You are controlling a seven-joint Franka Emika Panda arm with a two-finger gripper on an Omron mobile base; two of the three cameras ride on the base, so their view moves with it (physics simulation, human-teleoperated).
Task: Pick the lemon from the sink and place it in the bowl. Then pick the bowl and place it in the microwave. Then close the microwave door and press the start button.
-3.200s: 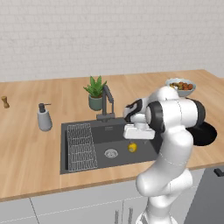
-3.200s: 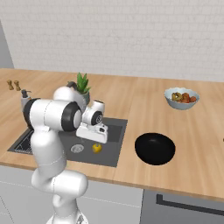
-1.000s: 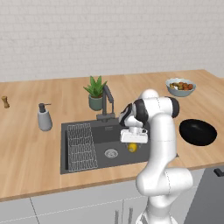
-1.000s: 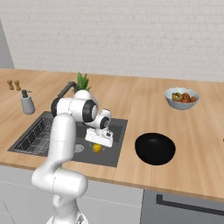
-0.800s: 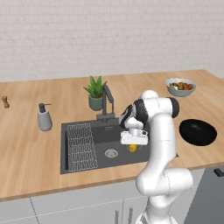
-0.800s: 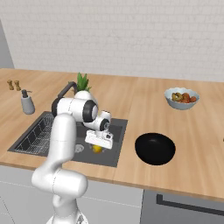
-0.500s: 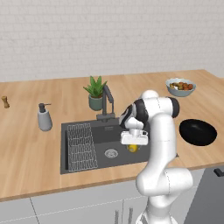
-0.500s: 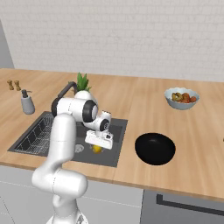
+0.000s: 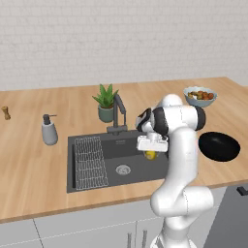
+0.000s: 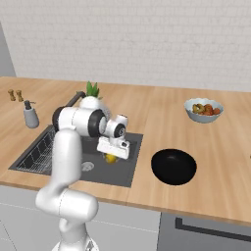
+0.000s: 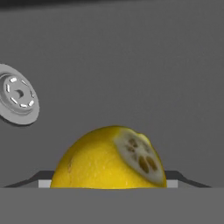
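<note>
Yellow fruit: the lemon [image 11: 109, 158] is held in the gripper above the dark grey floor of the sink [image 9: 127, 165], its cut face with pale seeds turned up and to one side in the hand view.
Lemon from the drain: it hangs above the sink floor near the round metal drain [image 11: 17, 95], toward the side of the sink nearest the bowl, apart from the drain.
Lemon from the fingers: it is held in the gripper [image 10: 113, 151], centred at the bottom of the hand view; from the base views the hand hangs directly over it, with yellow showing just beneath.
Long axis: the lemon is roundish, slightly wider than tall in the hand view; its width seems to run across the gap of the fingers.
Finger state: the pictures do not show the fingertips clearly, but they are closed on the lemon, holding it.
Judgement on the move: the grasp turns on the lemon staying centred, so little sideways correction looks needed.
Bowl from the sink: the black bowl [image 10: 173, 166] rests on the wooden counter [image 10: 162, 117] just beside the sink's right edge.
Other things by the sink: a faucet [image 9: 118, 114] and potted plant [image 9: 106, 101] stand behind it.
</note>
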